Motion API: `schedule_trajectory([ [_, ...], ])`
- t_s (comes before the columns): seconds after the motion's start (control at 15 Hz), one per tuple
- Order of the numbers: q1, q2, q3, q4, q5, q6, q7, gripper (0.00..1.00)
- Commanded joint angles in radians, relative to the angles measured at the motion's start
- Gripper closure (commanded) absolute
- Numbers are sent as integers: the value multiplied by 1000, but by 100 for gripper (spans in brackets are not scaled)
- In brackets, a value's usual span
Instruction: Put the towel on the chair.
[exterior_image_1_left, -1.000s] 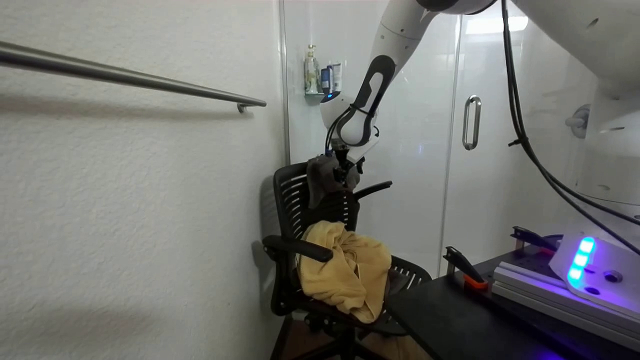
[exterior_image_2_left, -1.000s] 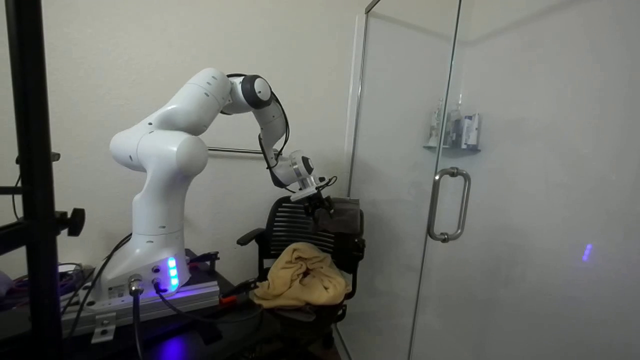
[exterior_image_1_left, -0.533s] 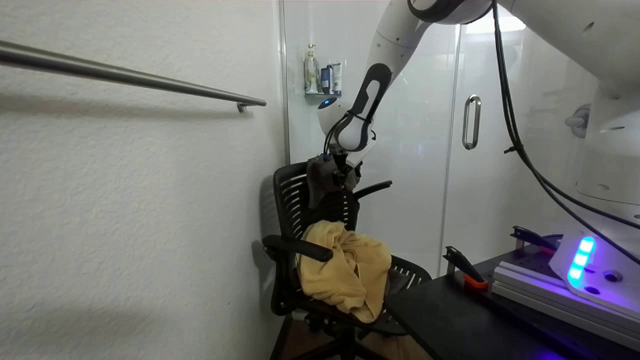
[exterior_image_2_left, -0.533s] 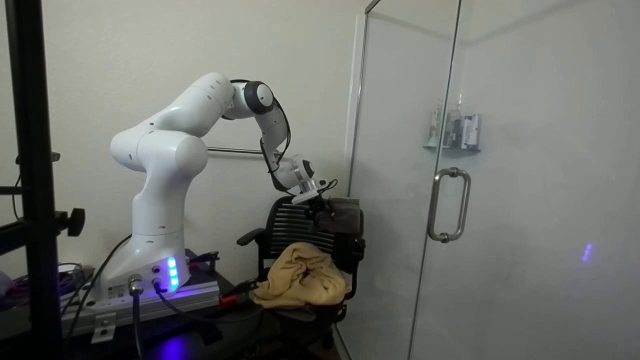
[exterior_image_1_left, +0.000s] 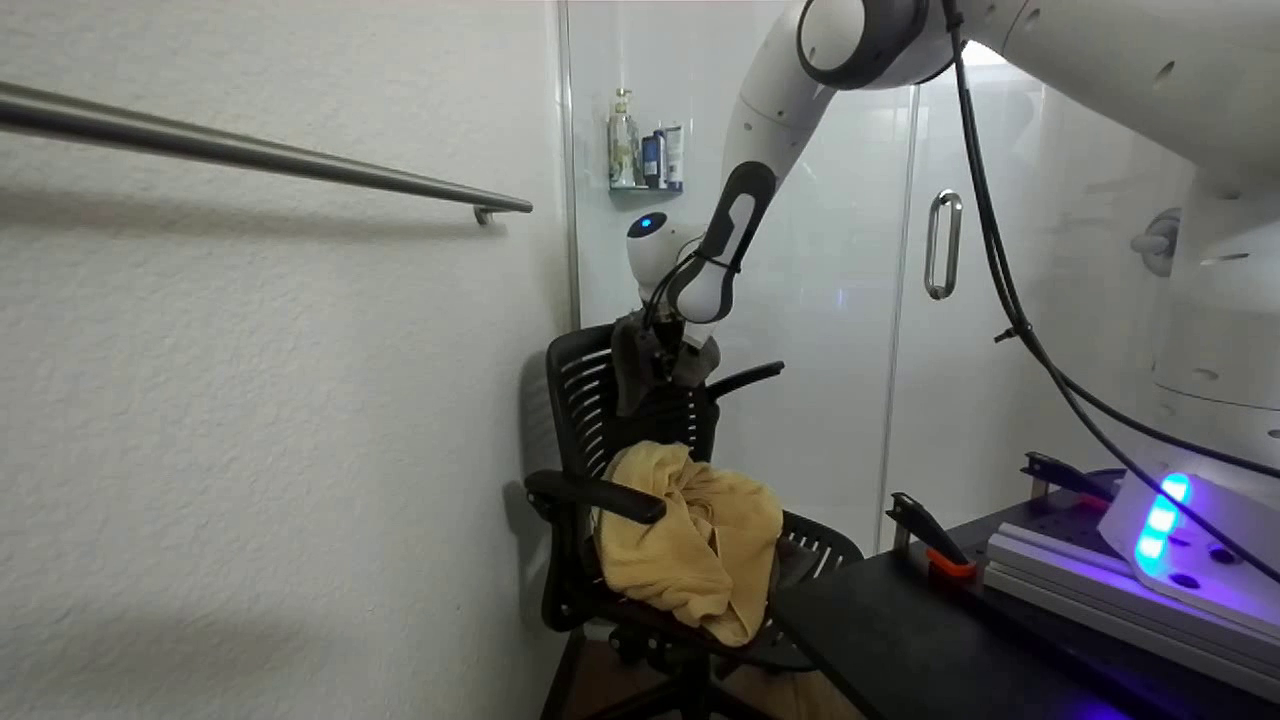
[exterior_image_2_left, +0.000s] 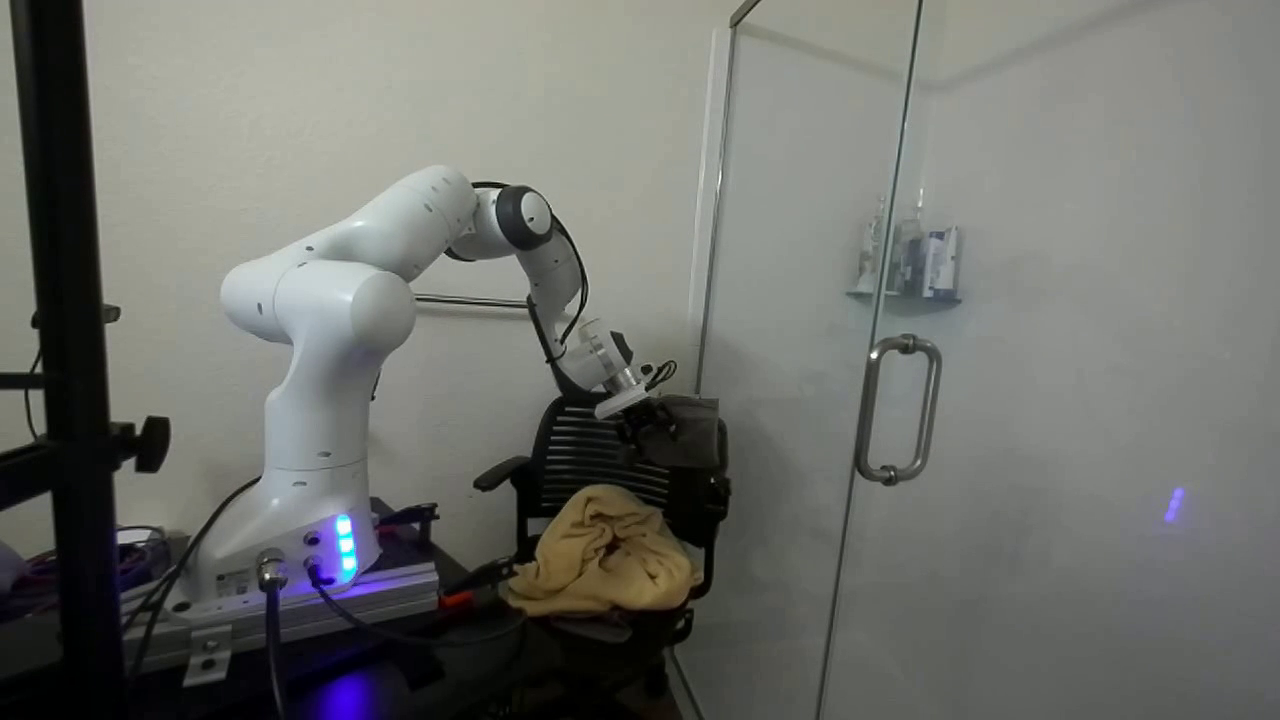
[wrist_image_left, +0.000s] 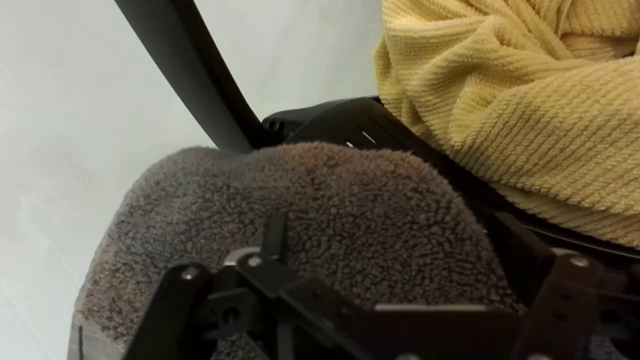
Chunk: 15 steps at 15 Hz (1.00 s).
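A yellow towel (exterior_image_1_left: 690, 540) lies bunched on the seat of the black chair (exterior_image_1_left: 583, 385). The towel (exterior_image_2_left: 605, 560) and chair (exterior_image_2_left: 560, 440) also show in an exterior view, and the towel (wrist_image_left: 520, 100) fills the upper right of the wrist view. A grey-brown fleecy cloth (wrist_image_left: 325, 200) hangs over the top of the chair back; it shows in both exterior views (exterior_image_1_left: 630, 375) (exterior_image_2_left: 695, 430). My gripper (wrist_image_left: 397, 227) is open, its fingers wide apart over the fleecy cloth. In both exterior views the gripper (exterior_image_1_left: 670, 370) (exterior_image_2_left: 648, 428) is at the chair back, above the yellow towel. Whether it touches the cloth is unclear.
A metal towel bar (exterior_image_1_left: 260, 155) runs along the wall left of the chair. A glass shower door with a metal handle (exterior_image_2_left: 900, 400) stands beside the chair. The black table (exterior_image_1_left: 860, 620) with the robot base and clamps (exterior_image_1_left: 930, 540) is close to the seat.
The arm has lowered a little and the wrist has tilted, bringing the gripper slightly lower at the fleecy cloth. The yellow towel and the chair have not moved.
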Motion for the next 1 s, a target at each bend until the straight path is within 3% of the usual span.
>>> schedule_trajectory([
  [0.0,-29,61,15,77,-7,62,-39,4],
  [0.07,-31,71,16,86,-3,73,-46,26],
  [0.2,-33,88,15,102,6,89,-54,31],
  [0.8,-41,109,16,128,31,87,-58,94],
  [0.93,-43,103,19,118,44,85,-58,100],
])
